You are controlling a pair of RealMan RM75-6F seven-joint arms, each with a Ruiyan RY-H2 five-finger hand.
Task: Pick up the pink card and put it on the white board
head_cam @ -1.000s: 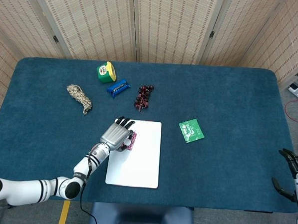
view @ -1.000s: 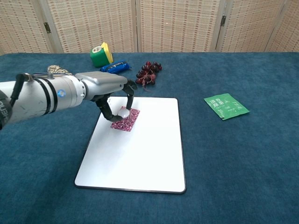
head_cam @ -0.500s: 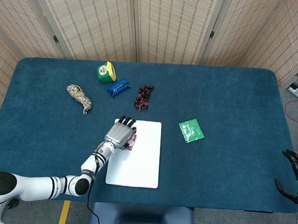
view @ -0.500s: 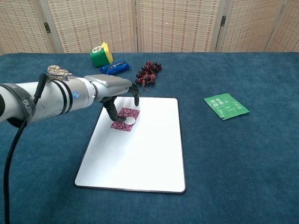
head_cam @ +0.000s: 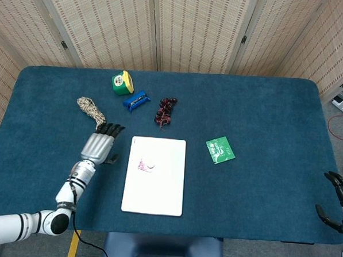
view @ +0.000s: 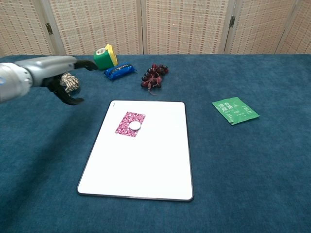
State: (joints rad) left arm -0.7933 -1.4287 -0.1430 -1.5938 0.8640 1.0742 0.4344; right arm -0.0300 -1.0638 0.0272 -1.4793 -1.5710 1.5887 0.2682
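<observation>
Since earlier frames: left hand (view: 58, 80) withdrawn off board toward table's left edge, fingers spread, empty. Pink card (view: 130, 124) flat in white board (view: 146, 160) far-left corner. Right hand (head_cam: 335, 200) at table's right edge, fingers apart, empty. Risk: careless return sweep dragging card off board.

Pink patterned card (view: 130, 124) on white board (view: 146, 160) — dark blue table (view: 252, 160) — green packet (view: 235, 110).
</observation>
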